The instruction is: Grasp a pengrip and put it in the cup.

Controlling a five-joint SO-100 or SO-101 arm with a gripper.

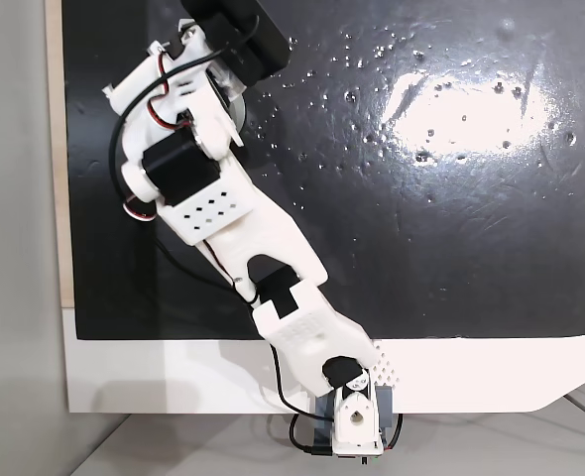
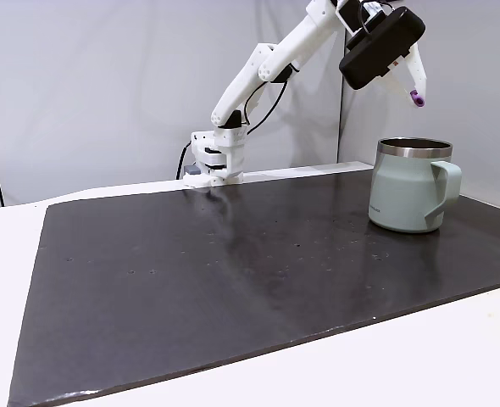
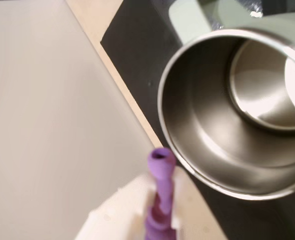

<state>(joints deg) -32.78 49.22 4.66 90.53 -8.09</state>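
One small light-purple ribbed rubber pengrip (image 3: 160, 192) is pinched between the two white fingers (image 3: 132, 205) of the robot's hand (image 3: 160, 215), which are closed on its lower part so that its open end sticks out beyond the tips. In the wrist view the pale sage-green metal cup (image 3: 222, 125) with its shiny steel inside lies at about two o'clock from the pengrip; the pengrip's tip sits just outside the rim, not yet over the opening.

In the fixed view from the side, the hand (image 2: 413, 91) hangs high in the air with the pengrip (image 2: 418, 98) pointing down, at roughly twelve o'clock above the cup (image 2: 407, 197). The cup stands upright on the dark mat of the table (image 2: 191, 280), loop handle at three o'clock. Holding the piece high keeps it clear of the rim during the approach.

Judging by this, the grasp is done and the carry is nearly over. A small shift toward the cup's centre seems needed before letting go, or the pengrip may strike the rim and bounce off.
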